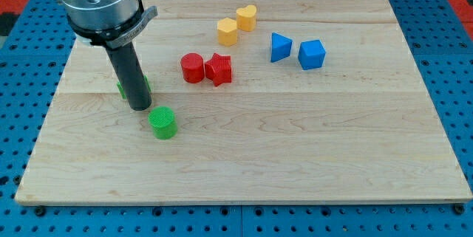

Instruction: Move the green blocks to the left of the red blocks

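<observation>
A green cylinder (pixel 162 122) stands on the wooden board at the view's left centre. A second green block (pixel 123 88) is mostly hidden behind the dark rod; its shape cannot be made out. A red cylinder (pixel 192 68) and a red star-shaped block (pixel 219 69) sit side by side, touching, to the right of the green blocks. My moving tip (pixel 140 107) is just up and left of the green cylinder, in front of the hidden green block.
Two yellow blocks (pixel 228 32) (pixel 246 18) lie near the view's top centre. A blue wedge (pixel 280 47) and a blue cube (pixel 311 54) lie to their right. The board (pixel 295 156) lies on a blue pegboard.
</observation>
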You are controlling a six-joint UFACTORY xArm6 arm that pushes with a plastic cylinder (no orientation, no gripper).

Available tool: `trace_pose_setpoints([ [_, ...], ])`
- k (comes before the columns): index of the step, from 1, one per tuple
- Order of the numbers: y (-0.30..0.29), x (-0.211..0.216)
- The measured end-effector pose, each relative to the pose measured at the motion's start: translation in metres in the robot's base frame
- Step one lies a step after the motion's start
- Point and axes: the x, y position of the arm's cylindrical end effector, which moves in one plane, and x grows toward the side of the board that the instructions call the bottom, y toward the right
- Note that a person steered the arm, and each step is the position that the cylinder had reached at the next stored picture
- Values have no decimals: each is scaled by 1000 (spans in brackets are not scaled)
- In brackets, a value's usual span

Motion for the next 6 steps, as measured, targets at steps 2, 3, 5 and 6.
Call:
trace_pose_setpoints([
  [2,-37,-3],
  [3,-43,-9],
  [5,-19,-48],
  [6,12,-18],
])
